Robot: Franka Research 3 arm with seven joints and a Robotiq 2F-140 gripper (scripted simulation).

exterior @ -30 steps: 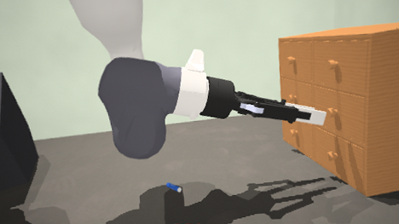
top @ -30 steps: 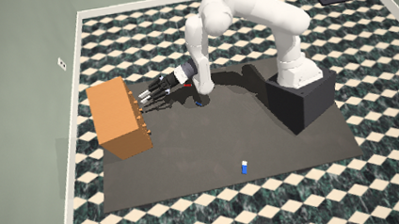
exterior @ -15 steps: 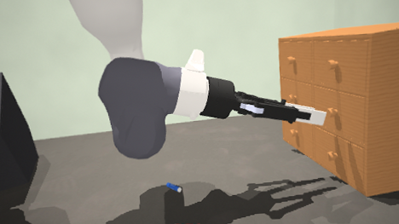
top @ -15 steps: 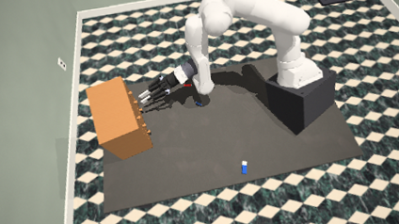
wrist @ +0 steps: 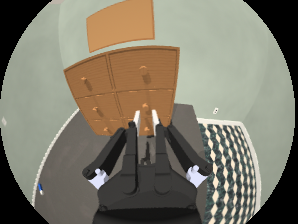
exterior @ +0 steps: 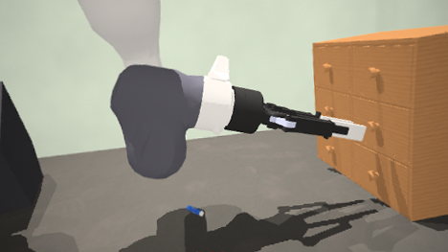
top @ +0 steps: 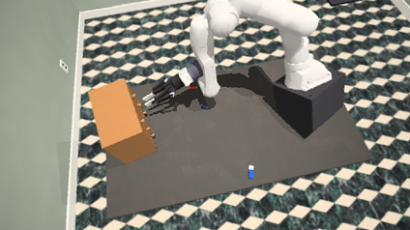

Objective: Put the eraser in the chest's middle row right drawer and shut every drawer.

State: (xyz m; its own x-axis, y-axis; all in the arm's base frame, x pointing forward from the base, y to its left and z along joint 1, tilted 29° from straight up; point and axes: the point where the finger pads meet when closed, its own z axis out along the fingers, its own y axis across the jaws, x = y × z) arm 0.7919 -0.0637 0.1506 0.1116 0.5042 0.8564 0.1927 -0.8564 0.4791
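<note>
No text, label, brand mark, number or sign can be read in any of the three views. The wooden chest (top: pixel 119 123) shows only plain grain and knobs on its drawer fronts; the black pedestal (top: pixel 331 98) under the arm has unmarked faces; the white arm links carry no lettering. The small plate on the wall (top: pixel 63 65) is too small to show any marking, and the small items on the dark mat (top: pixel 190 177) are too small to show any print.
</note>
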